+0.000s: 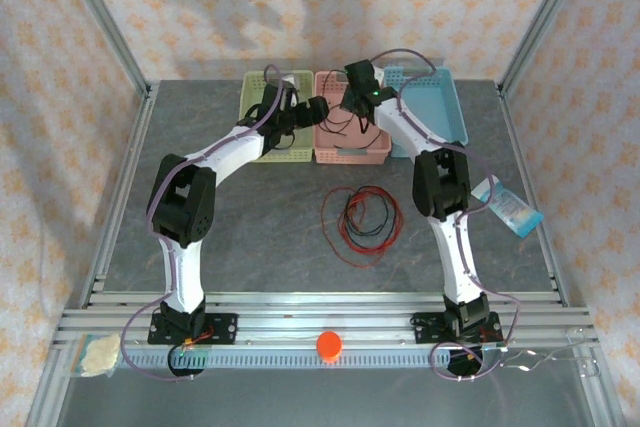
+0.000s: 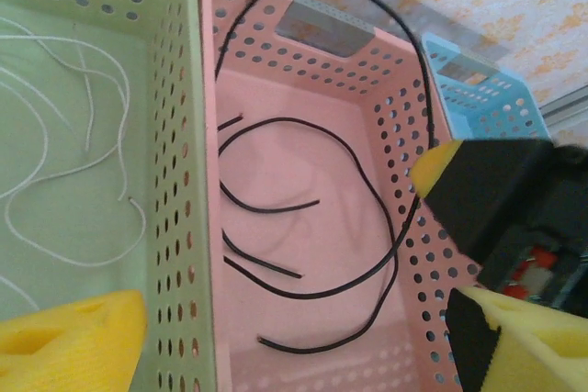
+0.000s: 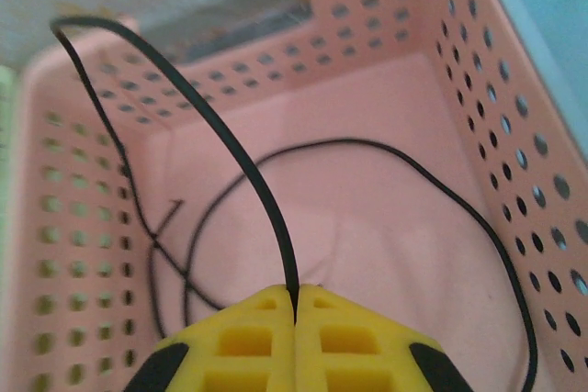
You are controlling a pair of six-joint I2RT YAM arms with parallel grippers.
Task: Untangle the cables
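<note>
Hovering spread open, my left hand [image 2: 294,346] shows, from its wrist, a white cable [image 2: 92,162] lying in the green basket [image 2: 175,135]. Rightward, my right hand [image 3: 296,305] pinches a black cable [image 3: 248,172] over the pink basket [image 3: 514,135]. From overhead, a red-and-black coil [image 1: 360,225] lies on the bench [image 1: 250,227].

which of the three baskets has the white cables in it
The green basket, leftmost of the three: pale white cables lie in it, while the pink basket beside it holds black cable.

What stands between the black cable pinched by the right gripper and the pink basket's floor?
Nothing visible: the right gripper holds the black cable above the pink basket, its slack lying on the floor.
</note>
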